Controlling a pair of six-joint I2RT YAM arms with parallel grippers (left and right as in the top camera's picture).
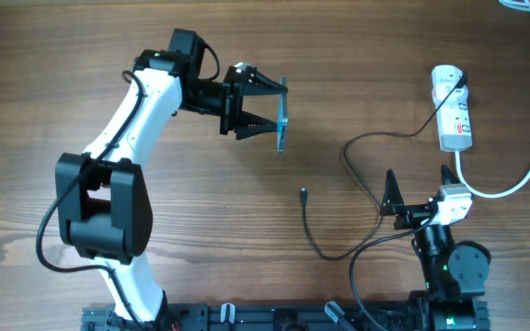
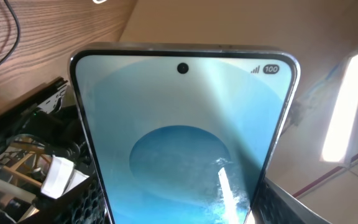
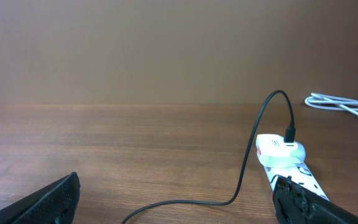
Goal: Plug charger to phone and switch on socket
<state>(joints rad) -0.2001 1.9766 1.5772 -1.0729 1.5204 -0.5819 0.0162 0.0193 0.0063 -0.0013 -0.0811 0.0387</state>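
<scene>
Wood-grain desk [image 1: 81, 55] carries the whole set-up. The left pincer [image 1: 274, 110] is pinching the phone [image 1: 282, 115], which appears edge-on from above, at the upper middle of the desk. In the left wrist view its lit cyan screen faces the camera, front camera hole uppermost and a "100" mark in the corner.

The right pincer [image 1: 420, 184] stands spread wide with nothing between its fingers, low on the right side of the desk, well apart from the phone.

The charger [image 3: 247, 163] runs as a thin black cable looping past the right pincer. One end is seated in the socket [image 1: 454, 110]; its plug tip [image 1: 304, 193] lies free on the desk between the two pincers, touching neither the phone nor a pincer. The socket lies at the far right. A thick white cable [image 3: 337, 102] trails from it along the right edge.
</scene>
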